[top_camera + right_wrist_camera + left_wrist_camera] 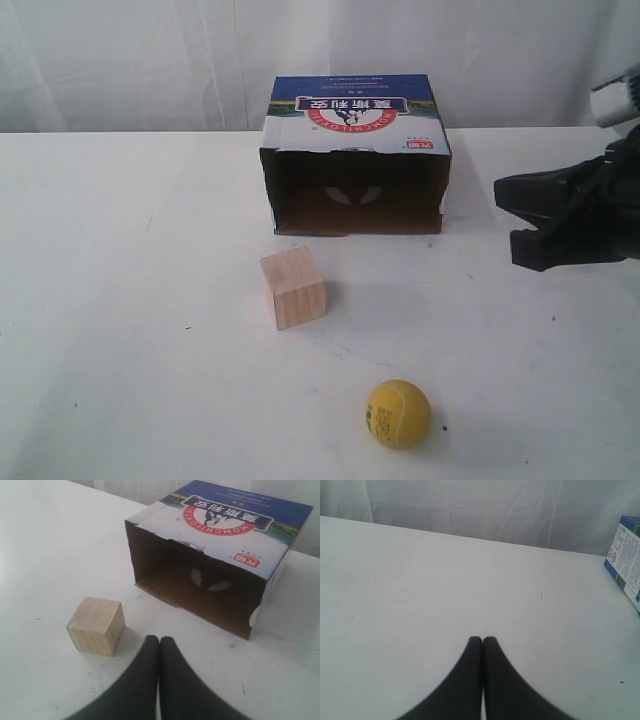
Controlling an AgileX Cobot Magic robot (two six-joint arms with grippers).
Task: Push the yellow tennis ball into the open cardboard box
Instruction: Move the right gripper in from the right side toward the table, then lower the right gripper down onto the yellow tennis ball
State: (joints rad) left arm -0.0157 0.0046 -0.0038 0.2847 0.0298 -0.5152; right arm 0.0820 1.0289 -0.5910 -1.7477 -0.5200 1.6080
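**A:** What does the ball look like, and where is it?

**B:** The yellow tennis ball (398,413) is small, round and fuzzy, with a patch of dark print on the side facing left. It sits low in the exterior view, a little right of centre, on the white table (120,300). Nothing touches it.

**A:** And the box?

**B:** The open cardboard box (355,125) lies on its side in the upper middle, with its mouth facing the camera. Inside it is dull brown card. Outside it is glossy blue-and-white print with a red oval logo that reads upside down. The mouth's edge looks rough, and two pale cut-outs show in the back wall.

**A:** Is anything between them?

**B:** A pale wooden cube (294,288) with sharp edges and visible grain. It stands up and left of the ball, before the left half of the mouth, apart from both. Only white tabletop lies between the ball and the right half of the mouth.

**A:** And the pincers?

**B:** The right gripper (515,225) is black and sits at the right edge, level with the box's mouth and well apart from the ball. Its wrist view shows the fingers pressed together on nothing. The left gripper (483,640) is likewise closed tip to tip above the tabletop.
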